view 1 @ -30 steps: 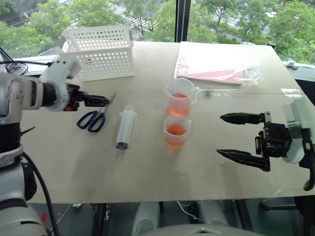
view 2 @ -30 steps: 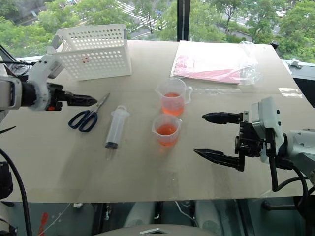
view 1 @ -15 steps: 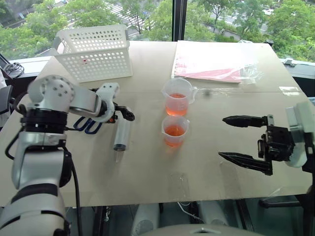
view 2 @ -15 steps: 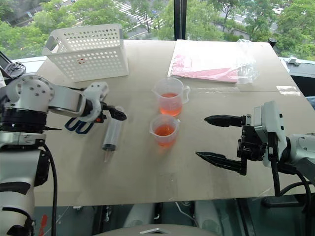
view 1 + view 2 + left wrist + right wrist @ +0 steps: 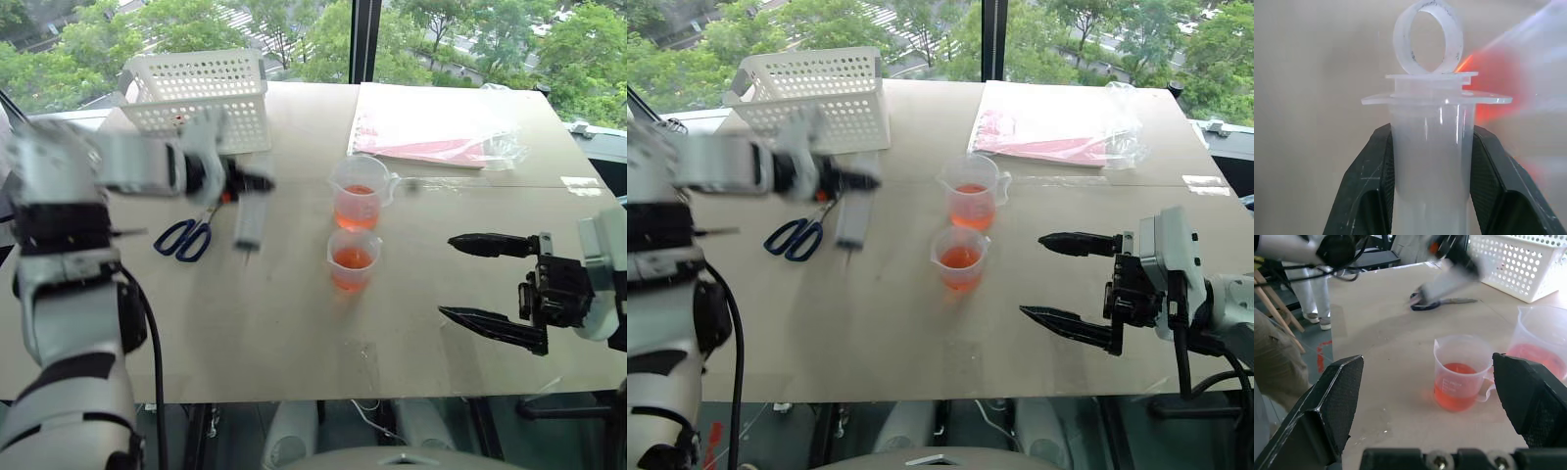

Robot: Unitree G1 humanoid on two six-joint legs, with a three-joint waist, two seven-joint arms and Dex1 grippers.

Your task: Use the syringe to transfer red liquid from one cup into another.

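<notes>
The left gripper [image 5: 1430, 161] has its fingers [image 5: 1374, 181] closed on the barrel of the syringe [image 5: 1431, 147], one finger on each side, just below the flange and the ring-shaped plunger end. In the head views the syringe hangs blurred from those fingers, clear of the surface [image 5: 294, 323], tip pointing down, with the scissors [image 5: 184, 237] lying just beside and below it and the white basket [image 5: 201, 98] behind.

The red liquid [image 5: 353, 259] sits in two clear cups well off to the right of the left fingers: a smaller cup [image 5: 354, 259] nearer, and a larger handled cup [image 5: 359, 193] just behind it, the two close together. Both hold some liquid.

The right gripper [image 5: 493, 290] hovers above the surface with its fingers spread wide and nothing between them; the smaller cup lies ahead of them, apart.

The step in hand looks like the pick-up and carry of the syringe. Next the tip would need to go over one cup and down into the liquid, and the open right fingers seem placed to work the plunger ring or steady a cup. Which cup is the source I cannot tell.
</notes>
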